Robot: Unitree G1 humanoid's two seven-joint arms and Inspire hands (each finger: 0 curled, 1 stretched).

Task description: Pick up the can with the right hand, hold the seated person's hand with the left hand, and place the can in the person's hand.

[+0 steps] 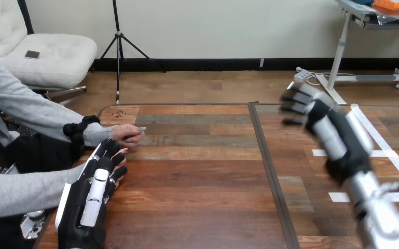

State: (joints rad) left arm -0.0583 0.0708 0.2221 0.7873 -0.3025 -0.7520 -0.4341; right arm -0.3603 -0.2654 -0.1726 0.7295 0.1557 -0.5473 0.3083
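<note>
Left hand (91,199) lies at the table's (202,181) near-left corner, back upward, fingers extended and close together over the person's lower hand (119,176). The two touch or overlap. No curl round the person's hand is visible, so a firm hold is not confirmed.

Right hand (311,111) is raised above the table's right half, well apart from the person. It is open, fingers extended, and does not carry the can.

Step in hand, as judged: the left-hand contact with the person is being established, and delivery of the can is not yet done.

Next move calls for:
- a rightward travel of the right hand, away from the person;
- an upturned, uncovered palm, which requires the left hand to support from below or beside, not from above.

Clearances:
- Bare wood lies between the two robot hands.
- The dark seam (267,155) and white tape marks (363,153) are flat and pose no obstruction.
- The person's upper hand (127,134), holding nothing, sits just beyond the left hand, near the approach path.
- The table's left edge lies close to the delivery point.
</note>
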